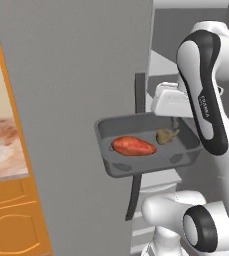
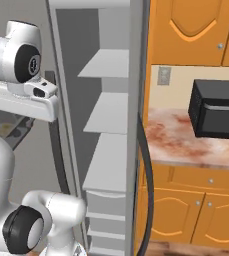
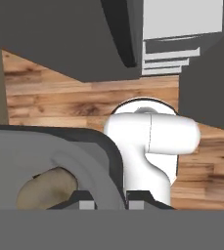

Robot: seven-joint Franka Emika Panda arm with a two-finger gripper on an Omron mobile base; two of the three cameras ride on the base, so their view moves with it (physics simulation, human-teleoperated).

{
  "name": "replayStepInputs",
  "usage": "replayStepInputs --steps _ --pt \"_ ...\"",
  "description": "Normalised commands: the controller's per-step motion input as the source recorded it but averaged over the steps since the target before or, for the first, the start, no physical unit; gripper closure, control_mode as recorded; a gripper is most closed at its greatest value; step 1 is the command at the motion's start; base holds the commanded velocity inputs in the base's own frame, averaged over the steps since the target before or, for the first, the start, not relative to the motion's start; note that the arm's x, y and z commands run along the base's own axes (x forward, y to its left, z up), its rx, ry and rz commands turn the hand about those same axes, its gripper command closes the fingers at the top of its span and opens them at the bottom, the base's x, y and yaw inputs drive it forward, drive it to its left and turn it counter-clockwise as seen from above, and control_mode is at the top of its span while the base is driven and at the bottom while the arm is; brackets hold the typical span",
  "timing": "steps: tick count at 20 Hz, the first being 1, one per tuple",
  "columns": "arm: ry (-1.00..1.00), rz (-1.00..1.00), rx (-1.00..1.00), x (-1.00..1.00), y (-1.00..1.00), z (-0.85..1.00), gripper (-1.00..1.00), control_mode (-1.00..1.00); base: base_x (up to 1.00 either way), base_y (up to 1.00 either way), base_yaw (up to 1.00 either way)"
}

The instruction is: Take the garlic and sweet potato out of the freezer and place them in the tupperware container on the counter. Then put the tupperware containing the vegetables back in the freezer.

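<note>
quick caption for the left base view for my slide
Gripper holds the tupperware container, with sweet potato and garlic inside, in front of the freezer.

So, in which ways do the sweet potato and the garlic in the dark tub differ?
The sweet potato is orange-red, while the garlic is dull tan. The sweet potato is long and clearly larger; the garlic is a small rounded lump. The sweet potato lies mid-tub, the garlic nearer the gripper. Both rest inside the tupperware container, held in the air.
</note>
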Motion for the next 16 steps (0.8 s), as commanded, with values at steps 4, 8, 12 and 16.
replayStepInputs --steps 4,8,12,16 --pt "0.0 0.0 0.0 0.0 0.0 0.0 1.0 1.0 0.19 -0.44 0.12" --pt "0.0 0.0 0.0 0.0 0.0 0.0 1.0 1.0 0.41 -0.14 0.03" --pt "0.0 0.0 0.0 0.0 0.0 0.0 1.0 1.0 0.54 -0.1 0.0" --pt "0.0 0.0 0.0 0.0 0.0 0.0 1.0 1.0 0.6 -0.18 0.0"
